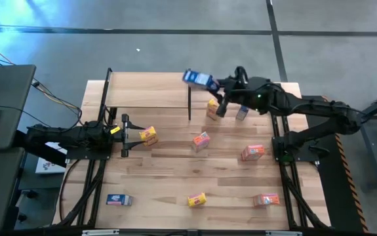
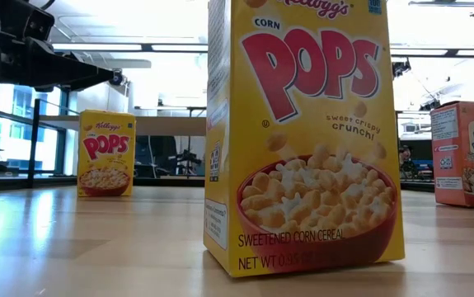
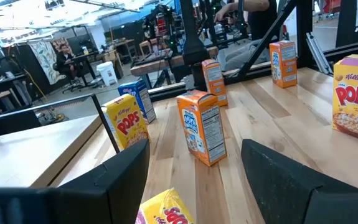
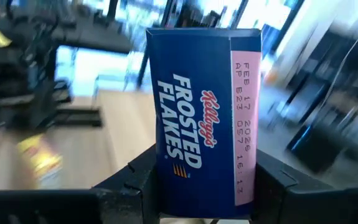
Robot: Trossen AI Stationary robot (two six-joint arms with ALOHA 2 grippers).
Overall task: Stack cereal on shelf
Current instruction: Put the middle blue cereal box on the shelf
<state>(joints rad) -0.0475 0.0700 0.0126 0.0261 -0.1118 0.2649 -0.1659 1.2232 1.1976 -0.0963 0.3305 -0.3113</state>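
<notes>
A blue Frosted Flakes box [image 4: 200, 118] is gripped in the right gripper [image 1: 216, 84] jaws near the shelf [image 1: 145, 90] and must next be carried over and lowered onto it, while the left gripper [image 1: 130, 134] waits open-jawed beside a yellow Corn Pops box [image 1: 149, 136].

Items I cannot fully read from here:
- Nearest yellow Pops box [image 2: 302, 136]: top cut off in the low view.
- Orange-red box [image 2: 467, 153]: right side cropped there.
- Yellow box [image 3: 166, 211] between the left fingers: only its top corner shows.
- Background behind the Frosted Flakes box [image 4: 203, 118]: blurred.

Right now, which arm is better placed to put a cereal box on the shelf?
Right: its end effector already holds the blue box near the shelf. The left end effector is open beside a yellow box.
</notes>
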